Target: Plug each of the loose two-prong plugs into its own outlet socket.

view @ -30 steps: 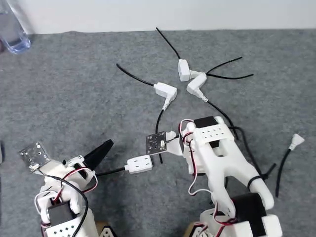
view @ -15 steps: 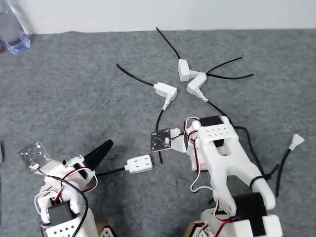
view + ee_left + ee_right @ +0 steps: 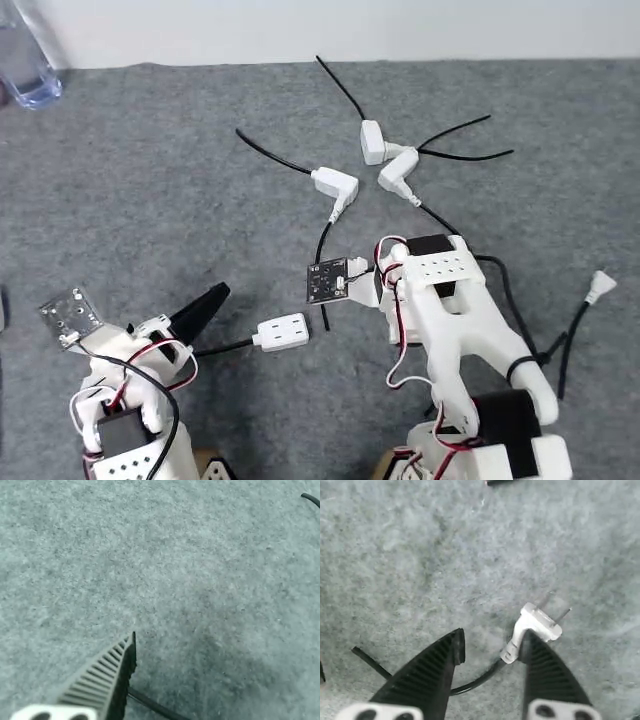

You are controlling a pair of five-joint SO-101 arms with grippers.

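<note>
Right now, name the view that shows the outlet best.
High view: the outlet lies whole, sockets up. The left wrist view catches a black cord, perhaps its own; the right wrist view faces a plug instead.

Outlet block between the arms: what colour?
White; the outlet block shows best in the high view.

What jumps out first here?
Three white plugs with black cords lie clustered at the far middle of the grey mat. A white outlet block sits at the near middle, and the right gripper has open fingers straddling the cord of another two-prong plug.
</note>
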